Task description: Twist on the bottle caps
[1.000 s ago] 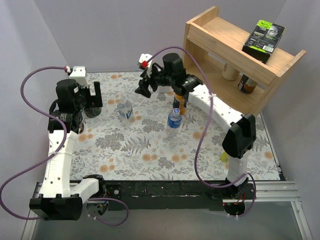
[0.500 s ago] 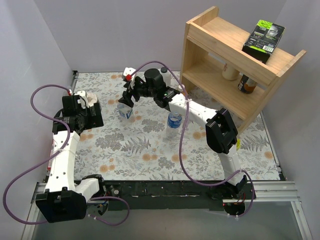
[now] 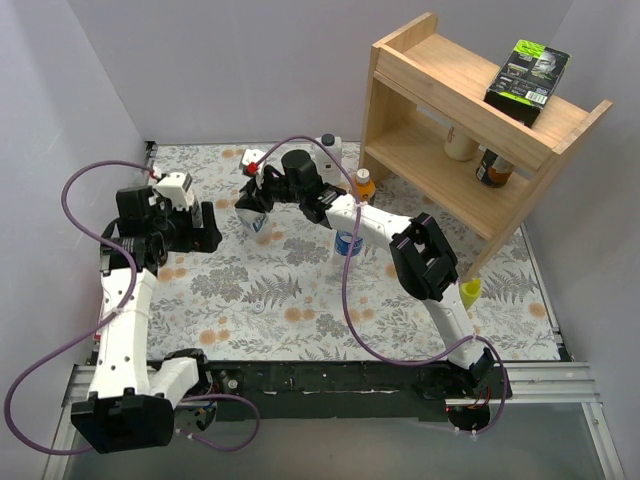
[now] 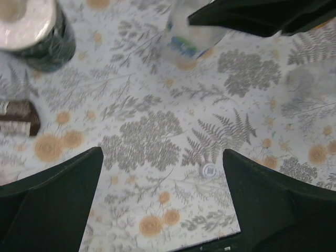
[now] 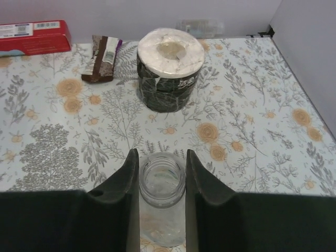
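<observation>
A clear bottle (image 5: 162,181) with a blue label stands uncapped on the floral mat, and my right gripper (image 5: 161,155) is shut on its open neck. From above, that bottle (image 3: 256,218) is at the back left, under the right gripper (image 3: 250,200). A second clear bottle (image 3: 347,245) stands mid-table, partly behind the right arm. The orange bottle (image 3: 365,186) is near the shelf. My left gripper (image 4: 163,155) hovers open and empty over the mat. A whitish cap (image 4: 210,169) lies just inside its right finger. The same cap (image 3: 258,308) shows from above.
A dark roll with a white top (image 5: 170,68), a brown wrapper (image 5: 104,58) and a red box (image 5: 34,37) lie beyond the held bottle. A wooden shelf (image 3: 470,130) fills the back right. A white square bottle (image 3: 330,150) and a yellow squeeze bottle (image 3: 470,292) also stand on the mat.
The right arm moved a little left and down to the clear bottle and closed on its neck. The left gripper shifted right and stayed open.
</observation>
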